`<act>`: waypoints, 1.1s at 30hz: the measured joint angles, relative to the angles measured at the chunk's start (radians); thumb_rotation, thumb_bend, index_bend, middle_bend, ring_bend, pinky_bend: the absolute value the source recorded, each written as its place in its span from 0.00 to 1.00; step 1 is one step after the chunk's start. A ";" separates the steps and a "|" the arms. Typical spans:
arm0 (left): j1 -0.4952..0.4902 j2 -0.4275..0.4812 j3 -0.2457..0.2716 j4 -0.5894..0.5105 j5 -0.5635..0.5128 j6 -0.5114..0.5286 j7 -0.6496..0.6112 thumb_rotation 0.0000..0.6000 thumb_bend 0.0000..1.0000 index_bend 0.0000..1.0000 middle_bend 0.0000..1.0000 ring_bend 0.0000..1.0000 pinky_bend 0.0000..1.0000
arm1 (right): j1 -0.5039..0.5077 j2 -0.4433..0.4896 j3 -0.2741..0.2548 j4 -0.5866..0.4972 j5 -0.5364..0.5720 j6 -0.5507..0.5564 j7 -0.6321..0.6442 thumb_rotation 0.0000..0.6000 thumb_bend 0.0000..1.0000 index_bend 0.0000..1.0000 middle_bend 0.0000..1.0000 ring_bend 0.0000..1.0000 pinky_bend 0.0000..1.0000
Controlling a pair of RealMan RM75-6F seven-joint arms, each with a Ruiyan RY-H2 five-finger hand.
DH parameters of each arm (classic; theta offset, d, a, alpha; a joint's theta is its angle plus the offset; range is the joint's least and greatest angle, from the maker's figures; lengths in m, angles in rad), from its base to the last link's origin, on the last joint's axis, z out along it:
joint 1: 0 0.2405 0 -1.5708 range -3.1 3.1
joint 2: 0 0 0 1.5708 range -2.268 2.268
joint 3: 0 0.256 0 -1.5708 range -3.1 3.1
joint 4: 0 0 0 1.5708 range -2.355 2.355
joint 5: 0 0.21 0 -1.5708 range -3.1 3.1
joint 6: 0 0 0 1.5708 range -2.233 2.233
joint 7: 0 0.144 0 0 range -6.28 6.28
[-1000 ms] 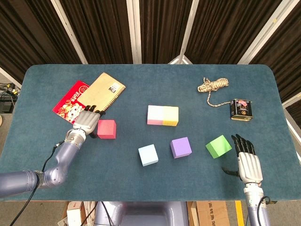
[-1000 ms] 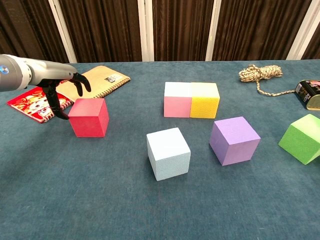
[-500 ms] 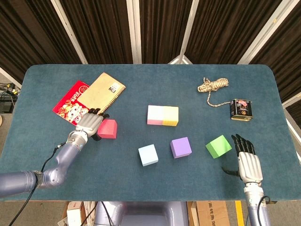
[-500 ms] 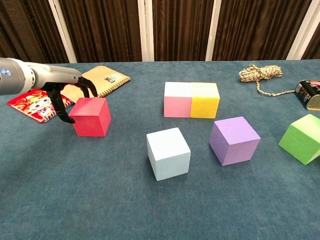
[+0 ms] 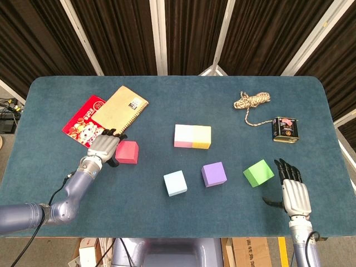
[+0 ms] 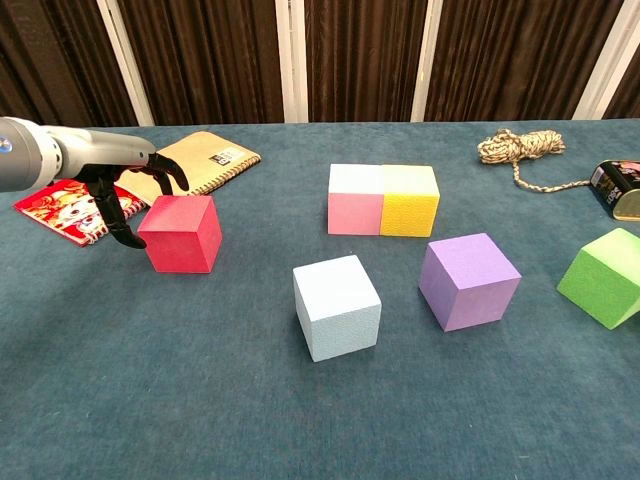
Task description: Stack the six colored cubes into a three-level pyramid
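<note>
Red cube sits against your left hand, fingers spread around its left side, not clamped; your right hand rests open beside the green cube.

Light-blue cube and purple cube stand apart.

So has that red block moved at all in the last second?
Yes. The red block has slid slightly right, toward the pink block, away from the notebook, with the left hand against it.
</note>
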 measured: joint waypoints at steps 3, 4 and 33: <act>-0.002 -0.010 -0.001 0.014 0.004 -0.003 -0.008 1.00 0.26 0.19 0.22 0.00 0.00 | 0.000 0.001 -0.001 -0.001 0.001 -0.001 0.000 1.00 0.12 0.00 0.01 0.03 0.00; -0.002 -0.014 -0.002 0.019 0.008 -0.006 -0.014 1.00 0.26 0.20 0.22 0.00 0.00 | 0.000 0.001 -0.001 -0.001 0.002 -0.001 0.000 1.00 0.12 0.00 0.01 0.03 0.00; 0.001 -0.058 -0.009 0.065 0.070 -0.007 -0.056 1.00 0.33 0.24 0.26 0.00 0.00 | 0.006 0.008 0.001 -0.008 0.027 -0.011 -0.001 1.00 0.12 0.00 0.01 0.03 0.00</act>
